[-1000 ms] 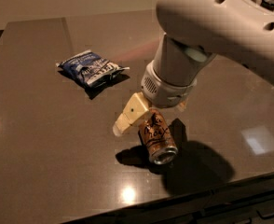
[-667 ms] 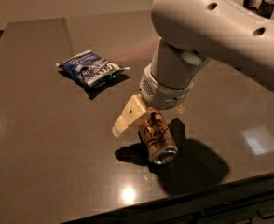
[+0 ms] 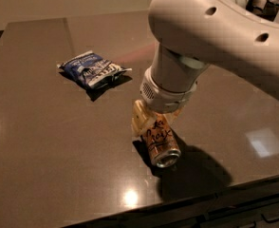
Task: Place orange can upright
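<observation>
Dim, warm light. Small glare spots on glossy dark table (image 3: 44,175), pale square reflection at right. Gripper (image 3: 153,126) low at centre over orange can (image 3: 160,145); heavy shadow falls right.

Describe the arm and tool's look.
Arm: bulky rounded glossy white shell, small dark round holes, cylindrical white wrist. Tool, at the slim pale-orange aluminium can near the dark table's front edge: cream-yellow fingers. No cables visible.

One orange can (image 3: 161,144), one blue snack bag (image 3: 91,70), one table (image 3: 35,141), one gripper (image 3: 154,126) at the can's upper end
</observation>
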Controlling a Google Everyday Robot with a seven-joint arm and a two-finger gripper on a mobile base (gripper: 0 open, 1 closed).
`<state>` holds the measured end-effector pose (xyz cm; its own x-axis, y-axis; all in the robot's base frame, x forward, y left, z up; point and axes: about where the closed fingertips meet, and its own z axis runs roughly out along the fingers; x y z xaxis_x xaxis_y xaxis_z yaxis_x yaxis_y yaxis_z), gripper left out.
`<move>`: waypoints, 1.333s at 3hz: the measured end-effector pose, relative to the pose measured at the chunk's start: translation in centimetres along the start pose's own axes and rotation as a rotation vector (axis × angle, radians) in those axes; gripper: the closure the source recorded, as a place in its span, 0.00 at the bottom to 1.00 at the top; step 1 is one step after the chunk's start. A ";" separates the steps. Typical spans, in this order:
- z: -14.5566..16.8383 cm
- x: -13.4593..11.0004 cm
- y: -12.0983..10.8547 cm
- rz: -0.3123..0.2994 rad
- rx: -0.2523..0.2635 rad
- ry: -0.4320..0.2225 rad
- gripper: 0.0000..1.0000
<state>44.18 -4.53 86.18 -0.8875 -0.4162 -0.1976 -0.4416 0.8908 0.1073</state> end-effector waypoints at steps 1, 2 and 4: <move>-0.7 0.0 -0.1 -0.008 0.013 -0.028 0.61; -2.6 -0.4 -0.5 -0.054 -0.015 -0.101 0.85; -7.5 -2.8 -1.9 -0.185 -0.150 -0.304 1.00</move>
<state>46.55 -6.41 93.87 -0.7214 -0.4745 -0.5045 -0.6252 0.7596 0.1795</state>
